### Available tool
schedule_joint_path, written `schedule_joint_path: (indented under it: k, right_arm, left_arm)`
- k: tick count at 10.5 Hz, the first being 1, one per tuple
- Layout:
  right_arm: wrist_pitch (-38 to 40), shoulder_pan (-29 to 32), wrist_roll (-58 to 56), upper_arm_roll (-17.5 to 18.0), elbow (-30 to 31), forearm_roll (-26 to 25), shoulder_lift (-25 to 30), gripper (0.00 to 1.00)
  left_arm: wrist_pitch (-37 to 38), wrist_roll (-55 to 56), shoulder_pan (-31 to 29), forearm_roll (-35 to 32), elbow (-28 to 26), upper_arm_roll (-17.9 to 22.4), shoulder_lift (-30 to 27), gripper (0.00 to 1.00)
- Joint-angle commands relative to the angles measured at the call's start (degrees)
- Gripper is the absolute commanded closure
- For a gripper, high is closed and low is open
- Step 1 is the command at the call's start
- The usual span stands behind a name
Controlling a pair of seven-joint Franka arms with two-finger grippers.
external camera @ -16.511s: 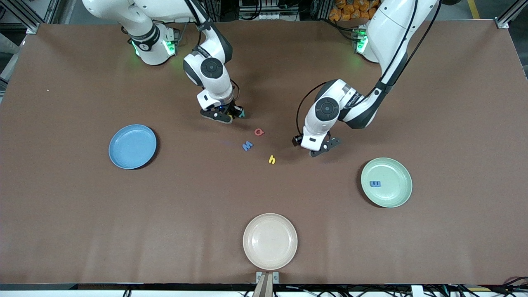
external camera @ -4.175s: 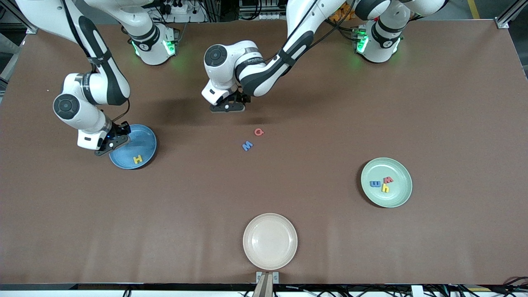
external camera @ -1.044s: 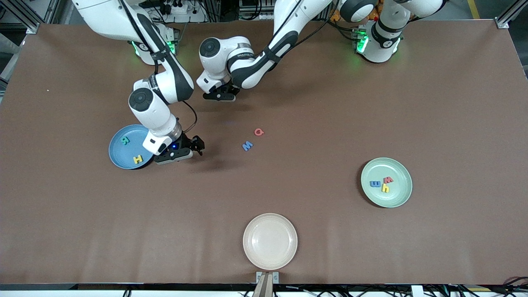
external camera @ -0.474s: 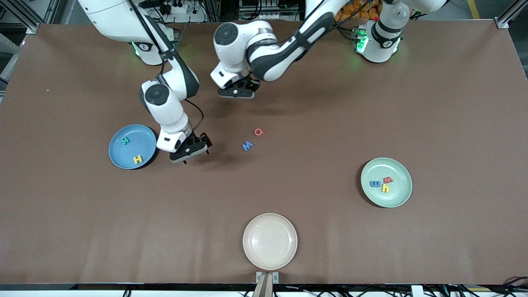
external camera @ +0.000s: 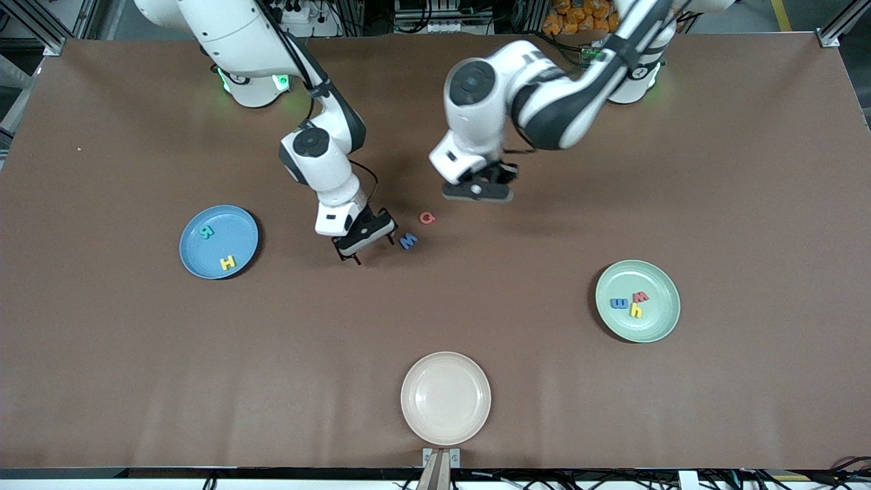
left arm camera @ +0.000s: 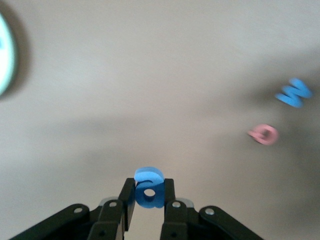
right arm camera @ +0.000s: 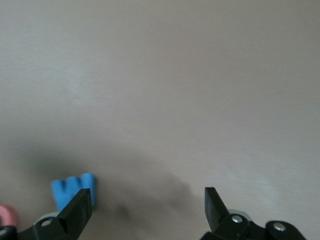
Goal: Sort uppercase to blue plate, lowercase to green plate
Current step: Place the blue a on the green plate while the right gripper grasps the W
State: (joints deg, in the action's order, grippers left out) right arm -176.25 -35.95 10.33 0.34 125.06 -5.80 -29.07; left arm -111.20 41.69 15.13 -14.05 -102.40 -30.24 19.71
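Our left claw (left arm camera: 148, 200) is pinching the small blue rounded letter (left arm camera: 148, 186) over bare table (external camera: 612, 170), just beside the red Q (external camera: 426, 218). Our right claw (external camera: 364, 238) is hanging wide open with nothing in it, the blue M (external camera: 407, 240) lying just beside it. The blue plate (external camera: 238, 228) is sitting toward the right arm's end, the green plate (external camera: 656, 320) well away toward the left arm's.

Blue M (external camera: 407, 240), red Q (external camera: 426, 218), brown table (external camera: 714, 170)

The front view looks down from high across the table (external camera: 612, 408) toward both arms' bases, while each wrist view looks down close along its own fingers at the tabletop, and all three share the blue M (external camera: 407, 240) (left arm camera: 294, 93) (right arm camera: 72, 190).
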Motion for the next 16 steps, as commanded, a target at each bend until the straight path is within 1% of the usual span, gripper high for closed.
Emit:
schedule_joint_path:
  k: [1,2,3,4,5,8,9,10,11,12,13,14,15,16]
  right_arm:
    - [-5.4,-2.2,6.3,-0.2,-1.2,0.0,-4.0,0.0]
    - [-5.4,-3.2,7.6,-0.2,-1.8,0.0,-4.2,0.0]
    - [-5.3,-4.1,8.5,-0.2,-2.4,-0.1,-4.7,0.0]
    - [-5.4,-5.2,8.7,-0.3,-3.1,-0.2,-5.6,0.0]
    - [-5.4,-5.8,8.7,-0.3,-3.4,-0.3,-6.0,0.02]
    - [-5.3,-5.9,8.4,-0.4,-3.5,-1.1,-6.3,0.05]
    - [-5.3,-5.9,8.0,-0.4,-3.5,-1.1,-6.4,0.05]
    - [-5.3,-5.9,8.0,-0.4,-3.6,-1.9,-6.5,0.06]
    - [-5.4,-5.9,8.0,-0.5,-3.7,-2.9,-6.8,0.06]
    - [-5.4,-5.9,8.0,-0.6,-3.8,-3.0,-6.9,0.08]
    - [-5.4,-6.0,8.0,-0.6,-3.9,-3.0,-6.9,0.13]
    - [-5.4,-6.1,8.0,-0.6,-4.0,-3.0,-7.0,0.14]
    - [-5.4,-6.0,8.0,-0.7,-4.0,-4.0,-7.1,0.17]
    - [-5.4,-6.0,8.0,-0.9,-4.1,-5.4,-7.2,0.19]
  left_arm:
    - [1.4,-10.4,-10.5,-0.2,-1.7,-0.5,-2.5,1.0]
    - [1.4,-14.5,-13.5,-0.7,-1.5,1.3,-2.5,1.0]
    - [1.1,-19.1,-13.7,-0.7,-1.0,5.9,-2.3,1.0]
    - [0.5,-23.4,-13.8,-0.2,-0.5,9.6,-1.8,1.0]
    - [-1.7,-25.6,-13.8,-0.1,-0.6,13.2,-1.3,1.0]
    - [-10.0,-27.3,-13.5,1.0,-0.3,19.4,3.1,1.0]
    - [-12.1,-27.3,-13.2,1.5,0.9,20.6,5.4,0.96]
    - [-12.8,-27.3,-12.9,1.2,2.6,21.1,7.1,0.71]
    - [-12.9,-27.4,-12.9,1.0,3.2,21.1,7.4,0.54]
    - [-12.9,-28.7,-13.0,1.0,3.4,21.2,7.4,0.48]
    - [-12.9,-30.5,-12.9,1.2,3.9,22.3,7.4,0.44]
    - [-12.8,-32.4,-13.0,1.4,4.4,22.9,7.3,0.35]
    - [-12.8,-35.2,-13.0,1.3,4.4,22.9,6.6,0.0]
    - [-12.7,-37.3,-13.0,1.4,4.4,22.9,4.7,0.0]
